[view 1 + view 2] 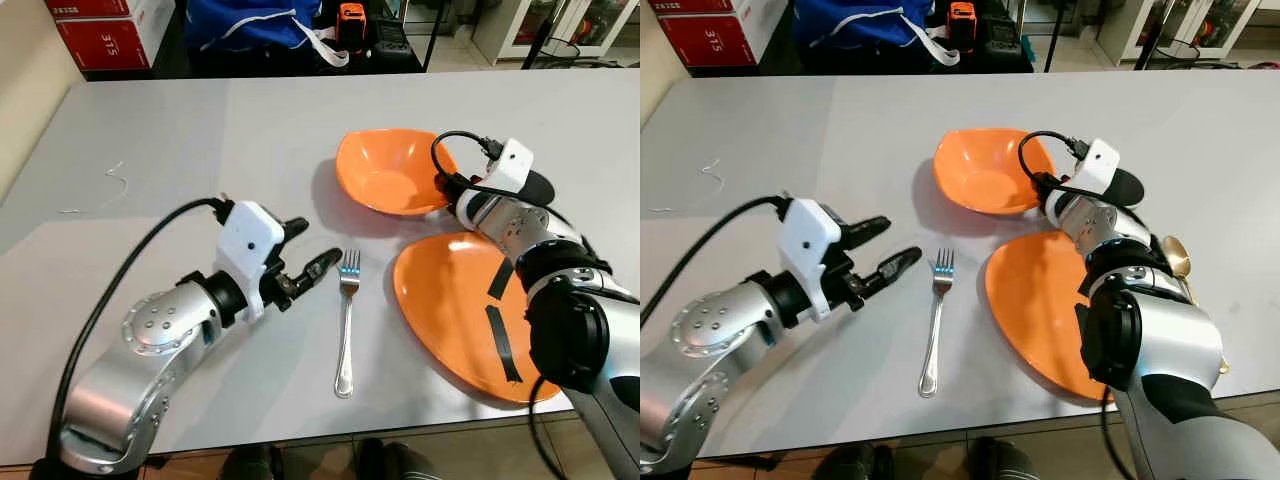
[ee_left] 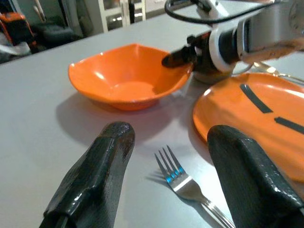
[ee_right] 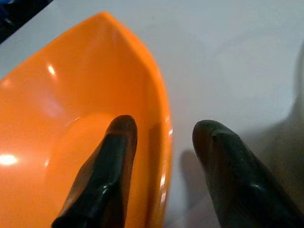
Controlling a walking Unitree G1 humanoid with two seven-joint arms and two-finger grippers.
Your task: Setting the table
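Note:
An orange bowl [image 1: 385, 170] stands on the grey table [image 1: 200, 130], and an orange plate [image 1: 455, 305] with two black strips on it lies just in front of it. A silver fork [image 1: 345, 330] rests left of the plate, tines pointing away from me. My left gripper [image 1: 318, 243] is open just left of the fork's tines, a little above the table and holding nothing. My right gripper [image 3: 161, 133] is open astride the bowl's right rim [image 3: 164, 118], one finger inside the bowl and the other outside.
A gold spoon [image 1: 1177, 255] lies right of the plate, partly behind my right arm. Red boxes [image 1: 110, 30] and a blue bag [image 1: 250, 20] sit beyond the table's far edge. A thin white thread [image 1: 115, 180] lies at the left. The table's front edge is close.

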